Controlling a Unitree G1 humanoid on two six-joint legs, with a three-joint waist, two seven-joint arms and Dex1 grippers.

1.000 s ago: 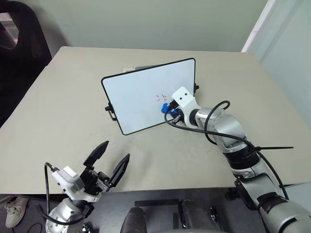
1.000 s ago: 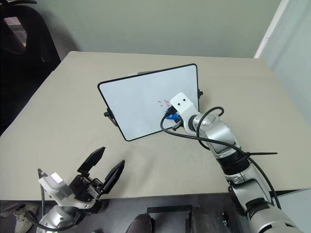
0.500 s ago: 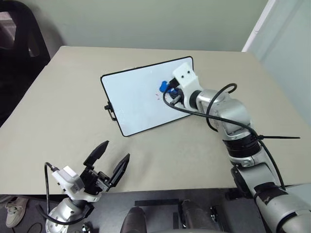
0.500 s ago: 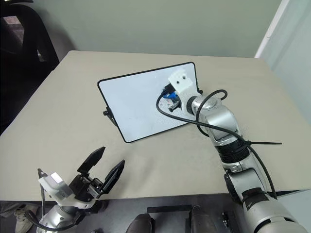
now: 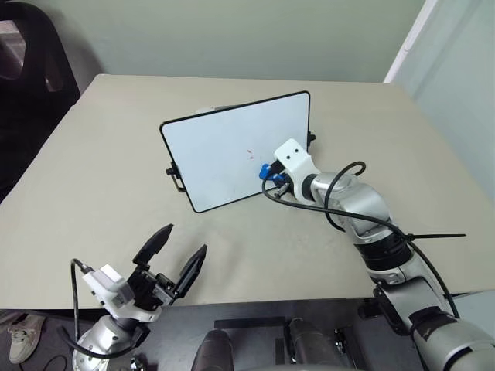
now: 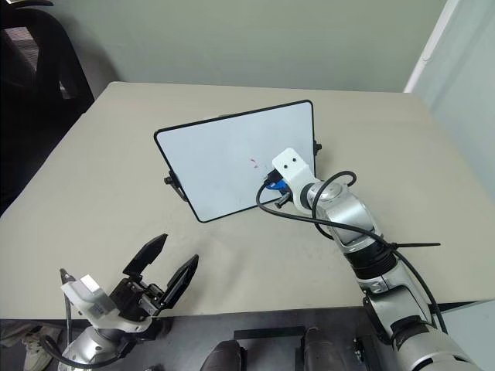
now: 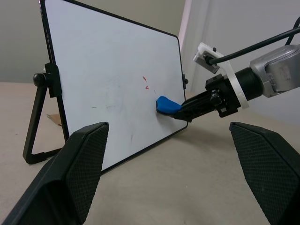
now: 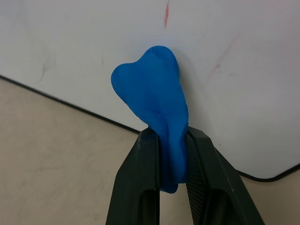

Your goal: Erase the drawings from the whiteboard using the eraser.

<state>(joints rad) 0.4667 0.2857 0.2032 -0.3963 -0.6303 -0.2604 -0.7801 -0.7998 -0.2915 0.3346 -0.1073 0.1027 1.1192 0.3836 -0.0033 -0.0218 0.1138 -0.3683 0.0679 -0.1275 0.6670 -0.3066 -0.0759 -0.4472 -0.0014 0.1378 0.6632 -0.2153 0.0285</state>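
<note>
It looks like an office or lab room, with a big plain beige table (image 5: 93,193), a bare pale wall (image 5: 232,35) and a black chair (image 5: 31,69)

a beige table (image 5: 93,193) and a black chair (image 5: 31,54) beside it.

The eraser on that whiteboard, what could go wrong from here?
The eraser is pinched only at its tail by the right gripper and bends against the whiteboard, so it might slip out under pressure. The board stands tilted on a thin stand; a hard push could tip or slide it. Small red marks remain above the eraser and could be missed.
</note>
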